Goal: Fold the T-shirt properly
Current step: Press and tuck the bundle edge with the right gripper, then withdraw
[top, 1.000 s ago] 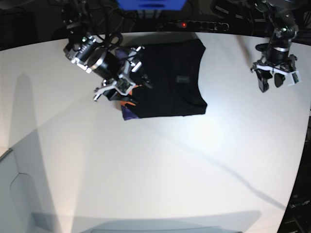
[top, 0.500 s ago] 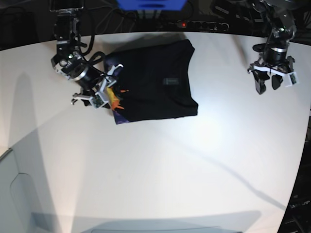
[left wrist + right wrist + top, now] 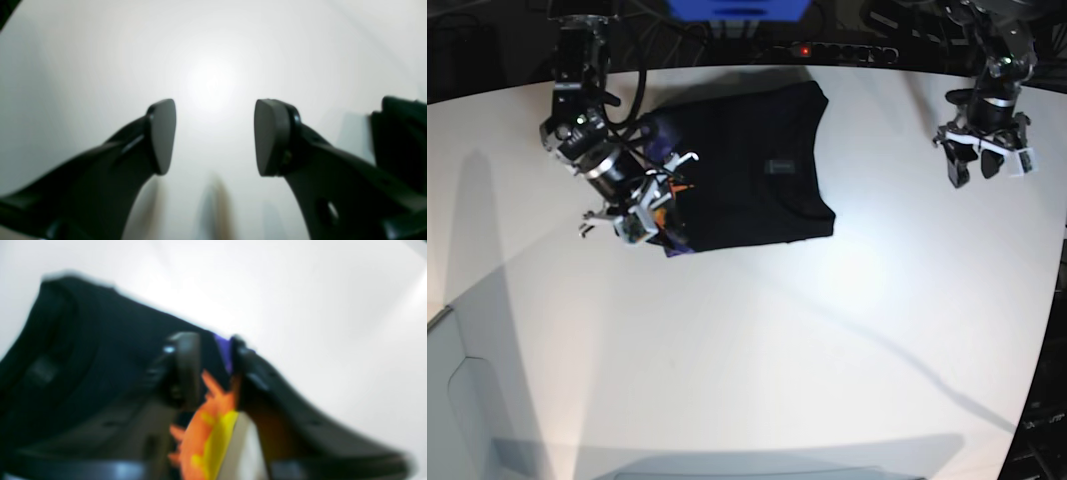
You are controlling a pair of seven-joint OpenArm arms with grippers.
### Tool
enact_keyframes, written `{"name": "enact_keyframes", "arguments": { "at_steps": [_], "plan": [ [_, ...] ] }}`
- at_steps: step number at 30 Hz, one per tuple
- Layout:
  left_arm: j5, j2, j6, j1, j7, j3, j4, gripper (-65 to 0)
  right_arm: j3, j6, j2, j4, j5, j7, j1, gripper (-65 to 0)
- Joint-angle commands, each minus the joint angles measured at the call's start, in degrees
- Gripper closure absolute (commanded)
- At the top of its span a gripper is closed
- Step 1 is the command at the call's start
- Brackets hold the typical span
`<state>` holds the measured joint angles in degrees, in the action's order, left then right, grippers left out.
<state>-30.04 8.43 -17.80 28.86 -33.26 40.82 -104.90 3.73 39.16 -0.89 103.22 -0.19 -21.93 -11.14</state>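
The black T-shirt (image 3: 747, 165) lies folded at the back middle of the white table (image 3: 777, 340). Its orange and purple print (image 3: 667, 205) shows at the left edge. My right gripper (image 3: 655, 212) is at that edge. In the right wrist view the right gripper (image 3: 213, 366) has its jaws nearly together, with the orange print (image 3: 206, 426) and a purple strip between them. The black cloth (image 3: 93, 350) spreads out to the left. My left gripper (image 3: 979, 168) hangs far to the right of the shirt. In the left wrist view the left gripper (image 3: 213, 133) is open and empty over bare table.
A power strip with a red light (image 3: 827, 50) and a blue object (image 3: 737, 8) sit behind the table's back edge. A white bin (image 3: 457, 400) stands at the lower left. The table's curved right edge (image 3: 1052, 330) runs close to my left arm.
The shirt was dragged left a second ago and has since stayed put. My right gripper has shifted slightly right and down along the shirt's left edge. My left gripper has barely moved.
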Motion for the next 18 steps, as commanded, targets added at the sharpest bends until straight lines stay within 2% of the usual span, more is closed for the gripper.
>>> {"name": "enact_keyframes", "arguments": {
  "at_steps": [1,2,11,18],
  "plan": [
    [-0.68,0.67,-0.09,0.1,1.21,0.37,-1.16,-36.2,-0.17,0.84,-0.65,-0.85,0.58,1.14,1.42,-3.7],
    [-0.68,0.59,-0.09,0.1,1.21,0.37,-1.16,-36.2,-0.08,0.84,-1.0,-2.34,0.49,1.14,2.48,0.0],
    [-0.68,0.59,-0.09,0.19,1.21,0.63,-1.16,-36.2,0.36,0.84,-0.65,-15.44,0.23,1.23,7.66,0.0],
    [-0.68,0.59,-0.09,0.02,1.21,0.37,-1.16,-36.2,4.41,0.84,-0.39,-17.46,0.49,1.32,8.37,0.0]
  ]
}}
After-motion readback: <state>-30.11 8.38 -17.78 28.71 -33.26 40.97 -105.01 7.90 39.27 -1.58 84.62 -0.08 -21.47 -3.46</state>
